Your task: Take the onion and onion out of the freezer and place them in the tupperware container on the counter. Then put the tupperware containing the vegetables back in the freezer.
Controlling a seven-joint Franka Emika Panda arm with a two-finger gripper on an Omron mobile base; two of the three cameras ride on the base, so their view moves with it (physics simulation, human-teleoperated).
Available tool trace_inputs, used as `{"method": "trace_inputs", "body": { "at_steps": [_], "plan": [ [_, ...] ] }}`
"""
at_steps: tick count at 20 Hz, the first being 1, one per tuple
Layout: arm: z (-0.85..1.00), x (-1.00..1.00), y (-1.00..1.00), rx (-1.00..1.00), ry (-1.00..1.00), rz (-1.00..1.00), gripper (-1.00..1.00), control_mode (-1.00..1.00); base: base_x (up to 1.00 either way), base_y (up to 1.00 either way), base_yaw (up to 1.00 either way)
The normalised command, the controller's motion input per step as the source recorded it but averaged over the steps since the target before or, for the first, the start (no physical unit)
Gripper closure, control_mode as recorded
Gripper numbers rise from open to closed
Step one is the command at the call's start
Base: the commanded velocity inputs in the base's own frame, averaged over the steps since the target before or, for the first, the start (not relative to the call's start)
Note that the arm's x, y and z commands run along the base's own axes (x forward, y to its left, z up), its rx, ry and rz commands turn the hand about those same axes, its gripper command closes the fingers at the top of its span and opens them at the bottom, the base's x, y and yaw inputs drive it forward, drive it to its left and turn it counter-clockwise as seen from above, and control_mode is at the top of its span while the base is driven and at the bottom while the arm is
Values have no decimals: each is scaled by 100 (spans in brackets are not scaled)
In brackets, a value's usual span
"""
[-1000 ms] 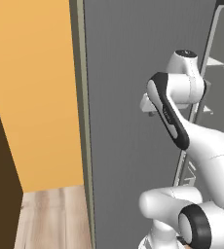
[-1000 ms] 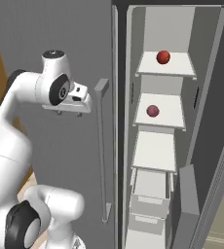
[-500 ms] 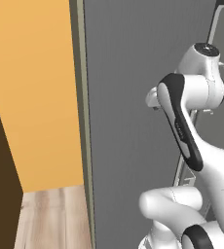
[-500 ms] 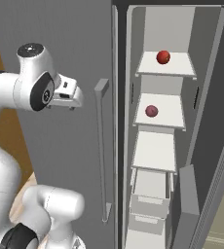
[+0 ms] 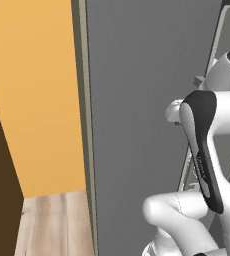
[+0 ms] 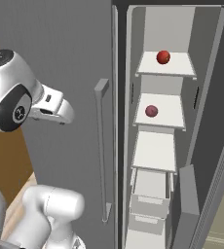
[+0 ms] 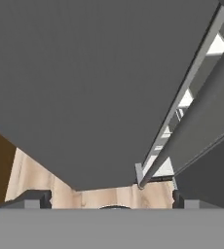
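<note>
The freezer (image 6: pixel 75 58) stands open, its pale inside with white shelves showing. A brighter red onion (image 6: pixel 163 57) sits on the top shelf. A duller pinkish-red onion (image 6: pixel 151 111) lies on the shelf below. My gripper (image 7: pixel 109 200) is open and holds nothing, its fingertips (image 7: pixel 33 198) wide apart. It points at the dark grey door front, left of the long bar handle (image 7: pixel 182 126) and apart from it. In the right base view my hand (image 6: pixel 53 104) hangs left of that handle (image 6: pixel 103 151). The tupperware container and the counter are out of view.
The swung-out freezer door (image 6: pixel 218 121) stands at the right of the opening, a bin (image 6: pixel 186 194) low on its inner side. Drawers (image 6: pixel 148 194) fill the compartment's bottom. An orange wall (image 5: pixel 37 100) and wooden floor (image 5: pixel 52 220) lie left of the appliance.
My hand has drawn back to the left, away from the bar handle, and the jaws have spread a little wider. The onions have not moved.
</note>
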Motion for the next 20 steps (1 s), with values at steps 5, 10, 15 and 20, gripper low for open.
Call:
{"method": "trace_inputs", "body": {
  "at_steps": [5,10,15,20],
  "plan": [
    [0,-13,-10,-1,0,-9,-100,100,0,-4,-1],
    [0,0,0,0,0,0,-100,100,-1,-67,-4],
    [0,0,0,0,0,0,-100,100,0,-94,-3],
    [0,0,0,0,0,0,-100,100,23,-61,0]
  ]
}}
